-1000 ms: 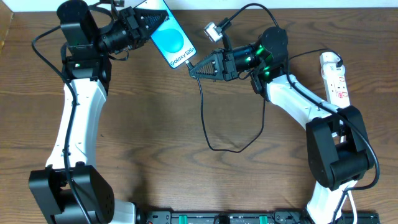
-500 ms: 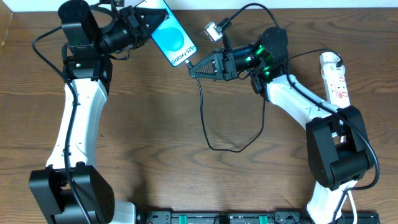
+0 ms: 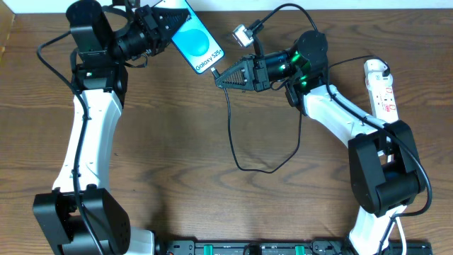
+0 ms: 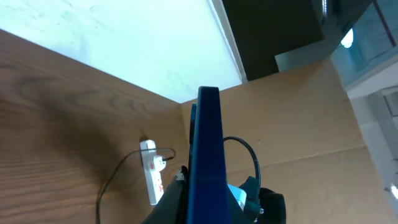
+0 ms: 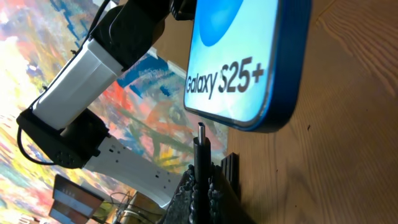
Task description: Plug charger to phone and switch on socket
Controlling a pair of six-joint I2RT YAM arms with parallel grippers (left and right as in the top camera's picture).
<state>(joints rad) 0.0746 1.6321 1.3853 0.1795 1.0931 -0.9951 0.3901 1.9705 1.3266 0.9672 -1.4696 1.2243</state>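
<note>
My right jaws are pinched tight on the charger (image 5: pixel 200 152) just behind its plug tip, which points at the bottom edge of the phone (image 5: pixel 249 56) and sits just short of it. My left jaws clamp the phone's far end, holding it tilted above the table (image 3: pixel 177 142). The socket (image 3: pixel 381 88) lies well apart, near the table's right edge.

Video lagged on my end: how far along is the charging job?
Done: the left claw holds the phone, and the right claw pinches the charger tip. In hand: the tip sits just short of the phone's bottom edge, not yet inserted. Left: plug it in, then switch the socket, which neither claw is near.
</note>
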